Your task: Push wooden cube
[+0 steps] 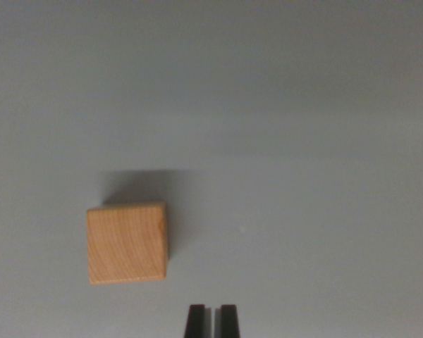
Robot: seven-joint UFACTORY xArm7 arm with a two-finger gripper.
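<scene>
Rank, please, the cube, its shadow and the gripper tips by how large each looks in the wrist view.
1. Cube, largest.
2. Shadow, a band above and right of the cube, smaller; its soft edges make this unsure.
3. Gripper tips, smallest; cut off by the bottom edge and nearer the camera, so true size is unclear.

From my feed, only the tips of the fingers point(196, 320) show at the near edge; the rest of the gripper point(212, 320) is cut off below. The whole picture is soft, so the wooden cube point(127, 243) grain blurs, and its underside is hidden against the surface point(324, 141).
</scene>
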